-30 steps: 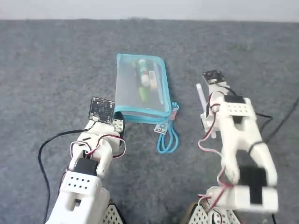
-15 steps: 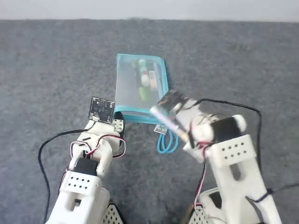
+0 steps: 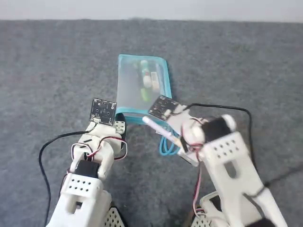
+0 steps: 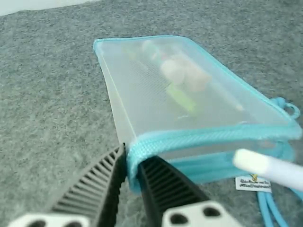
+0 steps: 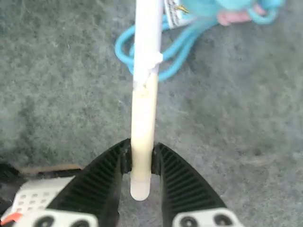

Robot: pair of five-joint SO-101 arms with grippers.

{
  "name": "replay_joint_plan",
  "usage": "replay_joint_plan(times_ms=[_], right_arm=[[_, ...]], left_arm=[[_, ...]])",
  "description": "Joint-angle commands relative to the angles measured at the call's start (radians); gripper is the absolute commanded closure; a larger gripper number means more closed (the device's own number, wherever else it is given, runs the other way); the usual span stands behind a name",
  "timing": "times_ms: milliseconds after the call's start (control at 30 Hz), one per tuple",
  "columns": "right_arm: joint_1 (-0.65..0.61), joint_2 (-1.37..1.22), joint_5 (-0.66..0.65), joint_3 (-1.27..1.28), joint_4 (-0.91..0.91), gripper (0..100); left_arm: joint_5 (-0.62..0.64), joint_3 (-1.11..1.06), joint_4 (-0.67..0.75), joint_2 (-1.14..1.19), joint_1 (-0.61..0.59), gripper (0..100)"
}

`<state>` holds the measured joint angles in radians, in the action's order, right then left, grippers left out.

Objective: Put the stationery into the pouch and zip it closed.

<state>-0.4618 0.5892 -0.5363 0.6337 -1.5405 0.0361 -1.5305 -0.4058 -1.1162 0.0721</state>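
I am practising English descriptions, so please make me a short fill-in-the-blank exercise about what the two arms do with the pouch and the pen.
1. The left pincer is ____ on the pouch's zip edge.
2. The ____ arm's pincer holds the white pen.
3. Some stationery already lies ____ the pouch.
Missing words: shut; right; inside.

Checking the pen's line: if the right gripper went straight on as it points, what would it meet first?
I can't tell what the right gripper would meet first, as its height is unclear.
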Motion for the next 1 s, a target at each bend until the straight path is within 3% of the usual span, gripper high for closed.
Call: replay_joint_plan(times_ms=[0,433,600,767,967], right_arm=[[-0.025,-0.14,0.071,-0.101,0.061,99.1],[-0.024,-0.647,0.44,-0.684,0.036,98.9],[-0.094,-0.819,0.454,-0.922,-0.105,96.9],[-0.185,-0.895,0.436,-1.105,-0.225,78.6],[-0.222,-0.894,0.39,-1.169,-0.242,78.5]], left_arm=[[-0.009,0.007,0.029,-0.023,0.0,99],[-0.009,0.007,0.028,-0.023,0.051,99],[-0.009,0.007,0.029,-0.023,0.051,99],[-0.011,0.007,0.029,-0.023,0.051,99],[-0.011,0.007,0.029,-0.023,0.044,99]])
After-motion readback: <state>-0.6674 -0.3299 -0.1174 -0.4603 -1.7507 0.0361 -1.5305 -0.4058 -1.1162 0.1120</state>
